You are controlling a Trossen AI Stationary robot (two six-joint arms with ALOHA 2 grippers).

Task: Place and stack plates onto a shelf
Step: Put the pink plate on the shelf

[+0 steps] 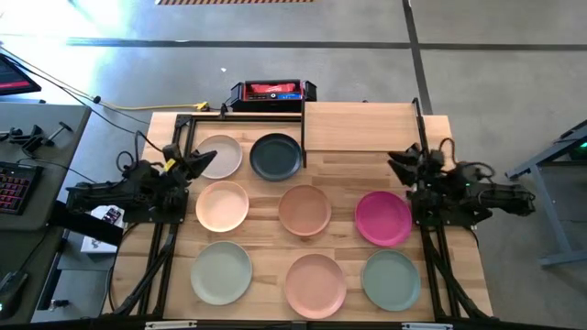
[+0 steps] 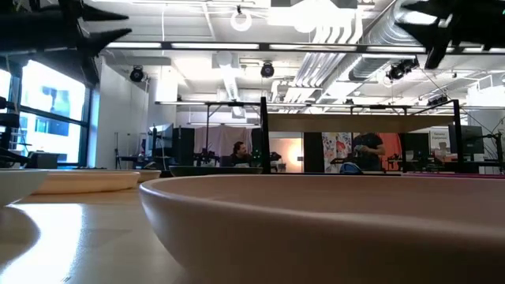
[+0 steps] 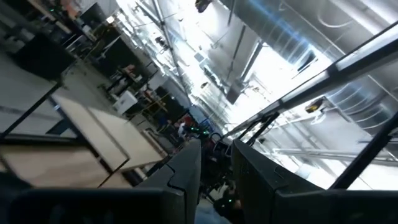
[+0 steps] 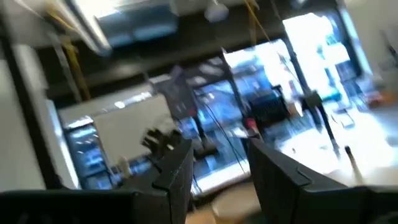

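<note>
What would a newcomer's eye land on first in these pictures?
Eight round matte plates spread over the plank tabletop, with the magenta plate at the right standing out most and the dark slate plate at the back. Behind them stands the light-wood shelf, bare. The left gripper and right gripper move at either side, holding nothing.

Two dark, black-cabled jointed arms
</note>
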